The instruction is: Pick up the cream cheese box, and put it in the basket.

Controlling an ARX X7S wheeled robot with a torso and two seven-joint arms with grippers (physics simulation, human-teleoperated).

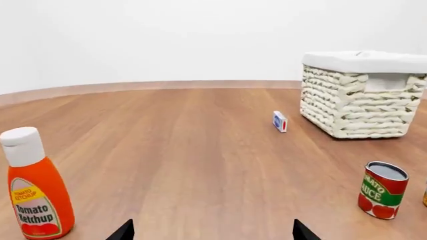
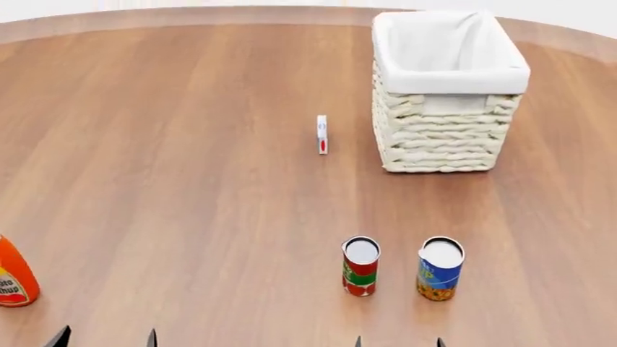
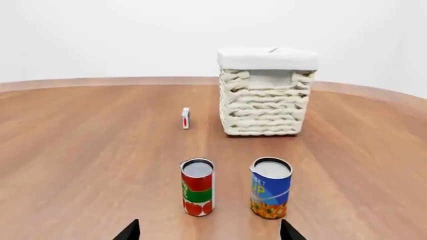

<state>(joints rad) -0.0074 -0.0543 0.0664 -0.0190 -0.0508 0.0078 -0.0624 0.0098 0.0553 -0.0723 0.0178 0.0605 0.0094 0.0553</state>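
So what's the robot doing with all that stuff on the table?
Nothing is being held yet. The left gripper and right gripper sit low at the near edge, both open. The cream cheese box stands on edge on the table, just left of the basket and not touching it. Two cans and a ketchup bottle stand closer to the robot.

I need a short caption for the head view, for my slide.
Cream cheese box standing on edge left of the wicker basket, two cans nearer the robot, both tools low and apart from everything.
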